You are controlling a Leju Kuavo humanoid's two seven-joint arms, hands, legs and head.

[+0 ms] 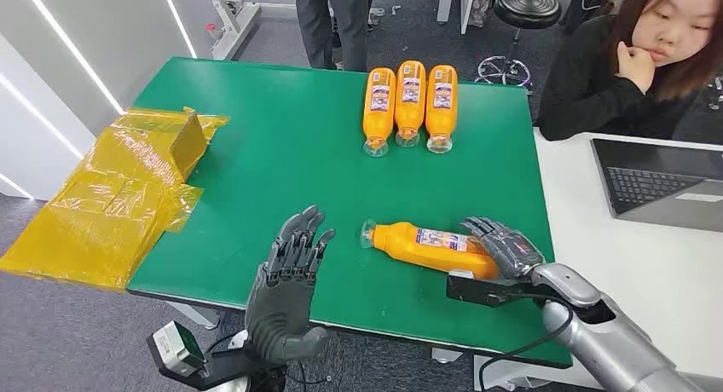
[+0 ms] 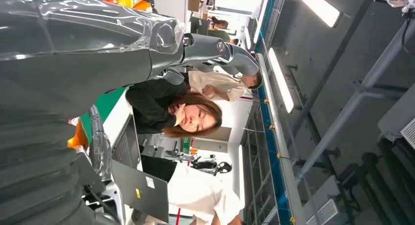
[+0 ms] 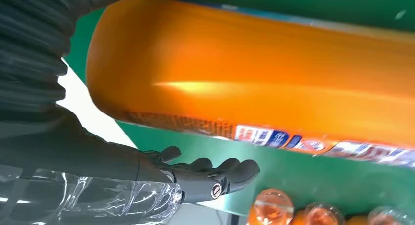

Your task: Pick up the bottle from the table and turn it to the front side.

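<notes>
Orange plastic bottle [image 1: 430,246] lying on its side, near-right part of green table [image 1: 281,145].
Right hand [image 1: 503,247] at the bottle's base end, fingers [image 3: 215,173] spread beside it; actual grip cannot be told. Left hand [image 1: 290,277] raised left of the bottle, fingers apart, holding nothing. Three similar orange bottles [image 1: 410,105] lie at the far edge.

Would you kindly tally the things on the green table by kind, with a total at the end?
Orange bottles: 4, three side by side at the far edge and one lying near the right hand
Yellow-taped cardboard boxes: 1, sticking out over the table's left edge
Total: 5
</notes>
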